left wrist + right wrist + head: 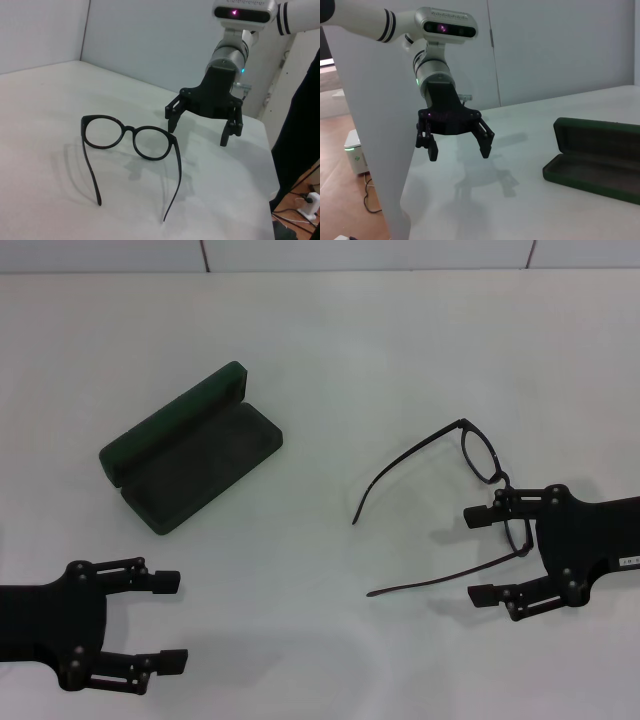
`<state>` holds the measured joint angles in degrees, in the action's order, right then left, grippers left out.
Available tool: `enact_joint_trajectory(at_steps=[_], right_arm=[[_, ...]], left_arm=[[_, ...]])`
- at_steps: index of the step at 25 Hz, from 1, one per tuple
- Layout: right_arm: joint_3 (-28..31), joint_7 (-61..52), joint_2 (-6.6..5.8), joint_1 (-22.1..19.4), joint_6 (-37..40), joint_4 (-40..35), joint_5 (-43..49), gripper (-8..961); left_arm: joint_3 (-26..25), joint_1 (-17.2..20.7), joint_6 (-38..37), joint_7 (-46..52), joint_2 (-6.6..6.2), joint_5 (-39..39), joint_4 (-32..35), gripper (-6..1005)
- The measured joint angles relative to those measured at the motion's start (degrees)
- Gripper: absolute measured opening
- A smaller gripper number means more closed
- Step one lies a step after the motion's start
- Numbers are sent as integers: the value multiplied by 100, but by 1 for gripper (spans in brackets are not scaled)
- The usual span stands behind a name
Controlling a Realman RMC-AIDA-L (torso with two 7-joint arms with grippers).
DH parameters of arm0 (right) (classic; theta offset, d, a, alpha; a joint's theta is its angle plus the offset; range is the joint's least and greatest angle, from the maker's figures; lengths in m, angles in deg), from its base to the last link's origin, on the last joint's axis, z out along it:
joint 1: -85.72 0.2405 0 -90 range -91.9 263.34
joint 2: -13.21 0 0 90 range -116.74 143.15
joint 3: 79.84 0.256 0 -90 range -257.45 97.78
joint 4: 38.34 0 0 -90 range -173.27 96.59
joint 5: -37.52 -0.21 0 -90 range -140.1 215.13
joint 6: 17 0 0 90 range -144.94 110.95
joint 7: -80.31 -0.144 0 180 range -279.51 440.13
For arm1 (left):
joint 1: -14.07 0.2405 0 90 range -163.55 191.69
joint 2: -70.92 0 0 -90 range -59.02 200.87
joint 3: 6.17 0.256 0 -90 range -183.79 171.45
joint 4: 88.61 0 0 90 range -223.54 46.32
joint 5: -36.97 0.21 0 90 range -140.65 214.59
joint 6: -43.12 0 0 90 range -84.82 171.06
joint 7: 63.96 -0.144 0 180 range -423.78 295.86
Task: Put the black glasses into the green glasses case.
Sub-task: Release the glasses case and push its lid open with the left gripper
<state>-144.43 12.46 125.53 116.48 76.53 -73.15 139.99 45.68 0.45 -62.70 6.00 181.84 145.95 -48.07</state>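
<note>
1. Head view showed a white table (330,350) with the case (190,448) lying open on the robot's left half, set at a slant, its lid (170,422) hinged back on the far side and the dark-lined tray facing up.
2. The glasses (480,465) lay well apart from the case, on the right half, unfolded, front frame toward the right edge and both temple arms reaching back toward the middle of the table.
3. The right gripper (484,556) sat low at the right edge with its fingers spread wide. The upper finger overlapped the nearer lens in this view, and the nearer temple arm ran out between the two fingers. Whether it touched the frame could not be told.
4. The left gripper (172,621) hung near the front left corner, fingers wide apart and holding nothing, on the near side of the case and clear of it.
5. Left wrist view showed the glasses (131,145) resting on the tabletop, lenses upright, with the right gripper (200,127) open just behind them. A pale wall (150,40) stood beyond the table.
6. Right wrist view showed the left gripper (457,147) open above the table, with the open case (595,162) beside it and nothing lying in its tray. A white panel (375,150) and a small white box (356,157) on the floor were at the table's side.
</note>
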Motion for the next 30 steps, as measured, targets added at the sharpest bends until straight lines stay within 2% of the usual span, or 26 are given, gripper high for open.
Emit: enact_joint_trajectory(at_steps=[11,19,23,26,29,30], right_arm=[[0,0,0,0,-1,0,0,870],[2,-56,0,0,14,1,0,870],[8,-58,0,0,22,1,0,870],[3,-60,0,-6,33,1,0,870],[0,-61,0,-12,39,1,0,870],[0,-61,0,-12,40,1,0,870]], left_arm=[[-18,0,5,12,0,1,-19,873],[-444,-108,9,674,53,-16,72,872],[-660,-283,94,1834,52,-5,452,871],[-665,-493,256,2628,-36,107,810,871],[-669,-813,393,3338,-87,523,1301,870],[-670,-1156,430,3864,-121,928,1639,870]])
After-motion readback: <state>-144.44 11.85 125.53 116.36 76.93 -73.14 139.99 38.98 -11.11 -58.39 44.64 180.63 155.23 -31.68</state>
